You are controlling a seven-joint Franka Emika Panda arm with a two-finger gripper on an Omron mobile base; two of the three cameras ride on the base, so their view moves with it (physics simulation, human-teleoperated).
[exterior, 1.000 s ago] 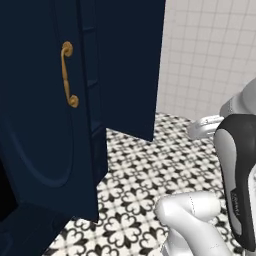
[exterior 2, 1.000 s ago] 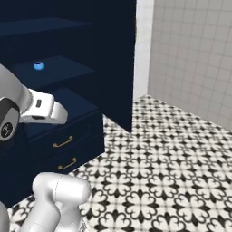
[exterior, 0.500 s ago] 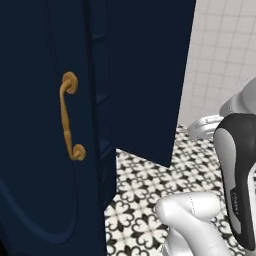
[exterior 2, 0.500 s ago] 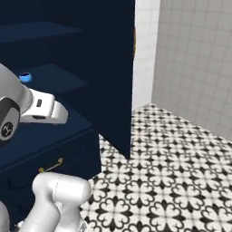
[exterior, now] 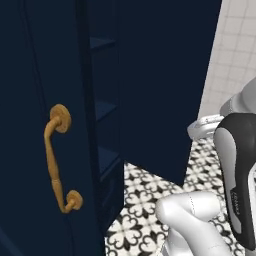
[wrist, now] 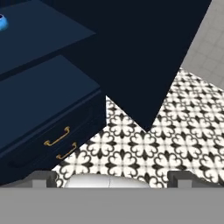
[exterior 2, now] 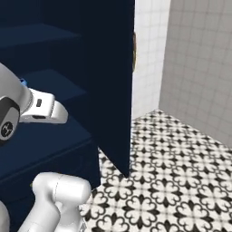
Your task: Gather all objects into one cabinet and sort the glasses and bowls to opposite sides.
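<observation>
1. I am in a kitchen with a black-and-white flower-patterned tile floor (exterior 2: 181, 181) and pale grey tiled walls (exterior 2: 199, 68), and dark blue cupboards are all around me.
2. The small bright-blue bowl (wrist: 1, 22) sits far back on a dark blue shelf (wrist: 39, 30), at the top left corner of my hand view. A tiny bit of blue (exterior 2: 22, 82) also peeks out behind the arm in the right base view.
3. I cannot see the cups or the wire bowl from here.
4. My two-finger gripper (wrist: 112, 179) hangs over the floor with its two dark tips wide apart and nothing between them.
5. Just below the shelf are dark blue drawers with small brass pulls (wrist: 57, 136).
6. A tall navy door (exterior 2: 113, 81) stands open between the shelves and the wall. In the left base view, another navy door with a long curved brass handle (exterior: 57, 159) is very close to me.
7. I think the arm could bump one of these open doors, because they stand so close.
8. The bowl is deep inside, so a long reach could knock it.
</observation>
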